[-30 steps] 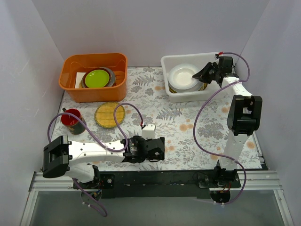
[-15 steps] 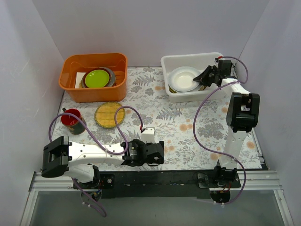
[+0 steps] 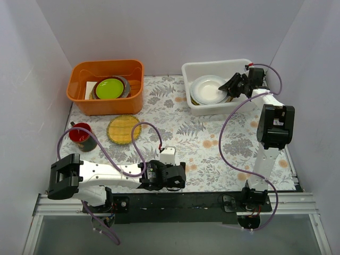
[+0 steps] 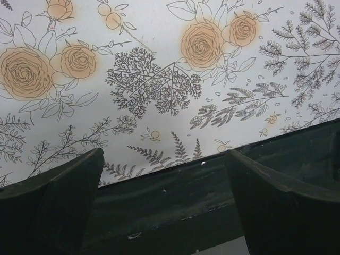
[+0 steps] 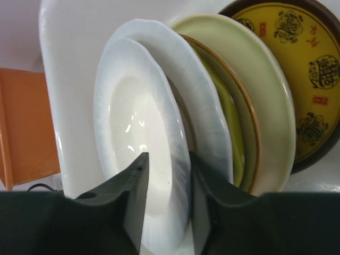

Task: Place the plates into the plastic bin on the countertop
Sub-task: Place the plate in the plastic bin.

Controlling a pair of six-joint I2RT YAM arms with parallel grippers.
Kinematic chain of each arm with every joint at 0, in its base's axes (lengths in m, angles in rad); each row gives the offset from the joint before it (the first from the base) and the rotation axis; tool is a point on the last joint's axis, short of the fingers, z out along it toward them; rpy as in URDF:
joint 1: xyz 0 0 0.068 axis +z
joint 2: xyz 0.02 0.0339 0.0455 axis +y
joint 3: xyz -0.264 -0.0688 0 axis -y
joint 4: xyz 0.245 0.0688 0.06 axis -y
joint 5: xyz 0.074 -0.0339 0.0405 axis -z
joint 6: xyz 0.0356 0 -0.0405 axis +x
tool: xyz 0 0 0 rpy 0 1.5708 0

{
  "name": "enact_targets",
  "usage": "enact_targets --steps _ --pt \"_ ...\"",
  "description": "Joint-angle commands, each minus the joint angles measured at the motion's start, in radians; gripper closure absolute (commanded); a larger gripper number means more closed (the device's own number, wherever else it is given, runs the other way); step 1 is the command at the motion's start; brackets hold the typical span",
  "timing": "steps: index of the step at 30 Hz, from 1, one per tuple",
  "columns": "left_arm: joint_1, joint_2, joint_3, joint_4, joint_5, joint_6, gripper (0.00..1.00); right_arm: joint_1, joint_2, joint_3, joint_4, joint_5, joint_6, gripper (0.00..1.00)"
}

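Placing step: right gripper [image 5: 167,159] opens around the white plate's rim inside the plastic bin [image 3: 186,69], on the stack; whether it's fully seated is hard to tell. Next: lift clear. Woven plate [image 3: 124,129] lies on the countertop [image 3: 202,143]. Left gripper [image 4: 163,154] spread, empty.

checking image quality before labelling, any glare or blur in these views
Right wrist view: small glints on the white plate, right gripper fingers dark and soft-edged. Left wrist view: countertop print sharp, left gripper fingers nearly black. Top external view: even light, soft shadows, no glare.
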State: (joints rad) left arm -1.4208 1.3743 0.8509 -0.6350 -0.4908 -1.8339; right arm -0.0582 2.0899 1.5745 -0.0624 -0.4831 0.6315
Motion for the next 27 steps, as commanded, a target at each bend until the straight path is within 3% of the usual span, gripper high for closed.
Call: enact_targets --steps 1,7,14,18,27 --pt "-0.01 0.019 0.036 -0.028 -0.045 -0.011 0.02 -0.003 -0.019 0.013 0.064 -0.019 -0.019 0.48" --pt "-0.01 0.048 0.076 -0.06 -0.064 0.005 0.02 -0.006 -0.042 0.018 0.021 -0.005 -0.033 0.39" --pt "-0.009 0.013 0.065 -0.077 -0.08 -0.047 0.02 -0.015 -0.115 0.032 -0.066 0.044 -0.068 0.36" --pt "-0.009 -0.05 0.03 -0.065 -0.084 -0.074 0.02 -0.02 -0.148 0.085 -0.207 0.13 -0.119 0.34" --pt "-0.009 -0.156 0.0 -0.103 -0.123 -0.125 0.02 -0.025 -0.373 -0.014 -0.248 0.215 -0.162 0.31"
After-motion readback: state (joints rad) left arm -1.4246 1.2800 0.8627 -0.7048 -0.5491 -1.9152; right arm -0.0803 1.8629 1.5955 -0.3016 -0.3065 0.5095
